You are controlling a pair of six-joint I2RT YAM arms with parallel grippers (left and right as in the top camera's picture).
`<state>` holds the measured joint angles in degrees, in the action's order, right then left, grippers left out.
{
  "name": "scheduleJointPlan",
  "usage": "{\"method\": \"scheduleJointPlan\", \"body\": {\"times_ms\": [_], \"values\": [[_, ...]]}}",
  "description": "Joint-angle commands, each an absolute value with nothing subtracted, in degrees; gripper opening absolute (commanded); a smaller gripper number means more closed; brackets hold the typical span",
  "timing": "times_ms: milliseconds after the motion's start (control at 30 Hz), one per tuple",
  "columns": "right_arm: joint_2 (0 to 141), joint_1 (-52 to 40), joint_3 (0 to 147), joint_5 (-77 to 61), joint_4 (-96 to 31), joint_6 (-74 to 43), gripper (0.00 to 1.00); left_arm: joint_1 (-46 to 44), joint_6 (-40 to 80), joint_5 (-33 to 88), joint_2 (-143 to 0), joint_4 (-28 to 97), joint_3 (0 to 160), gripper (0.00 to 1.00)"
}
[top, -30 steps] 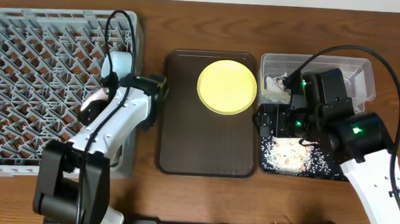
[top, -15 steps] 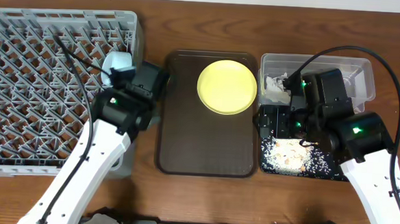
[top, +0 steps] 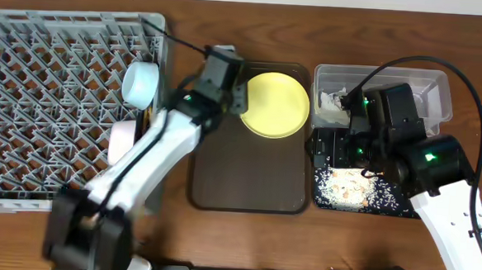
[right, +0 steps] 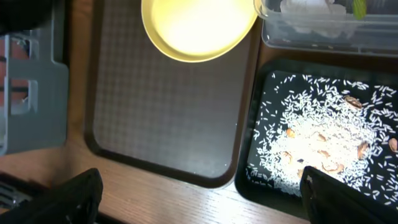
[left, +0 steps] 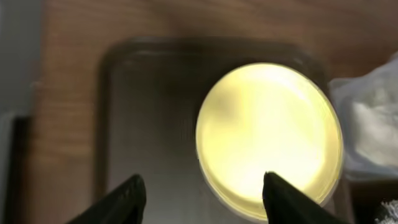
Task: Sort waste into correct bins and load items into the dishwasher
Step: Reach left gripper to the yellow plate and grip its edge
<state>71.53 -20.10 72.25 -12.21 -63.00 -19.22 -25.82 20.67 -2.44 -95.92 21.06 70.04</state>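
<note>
While left gripper (left: 202, 186) gapes over yellow plate (left: 267, 137), right gripper (right: 200, 180) spread wide

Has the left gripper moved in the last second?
Yes. The left gripper swung right, from the grey rack edge to over the brown tray, beside the yellow plate.

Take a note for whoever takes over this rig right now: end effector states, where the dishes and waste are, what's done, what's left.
Left end effector: open, empty, above the edge of the yellow plate.
Right end effector: open, empty, over the black tray.
Done: light blue bowl and white-pinkish bowl sit in the dish rack, at its right side. Tissue is in the clear tub; rice crumbs are on the black tray.
Left: the yellow plate lies on the brown serving tray and goes to the rack.
Chopsticks: not made out in any view.
</note>
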Motion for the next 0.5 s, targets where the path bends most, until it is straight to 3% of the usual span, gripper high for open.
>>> {"method": "scheduleJointPlan", "body": {"times_ms": [0, 200, 467], "values": [[71.64, -19.94, 72.31, -12.45, -63.05, -18.85, 0.99, -25.80, 19.09, -0.34, -102.06, 18.17, 69.43, 0.61], [71.64, -19.94, 72.31, -12.49, -63.07, -18.83, 0.99, -25.80, 19.09, 2.22, -110.24, 14.57, 69.43, 0.59], [71.64, -19.94, 72.31, -12.51, -63.33, -18.81, 0.99, -25.67, 18.61, 2.98, -114.45, 18.04, 69.43, 0.27]]}}
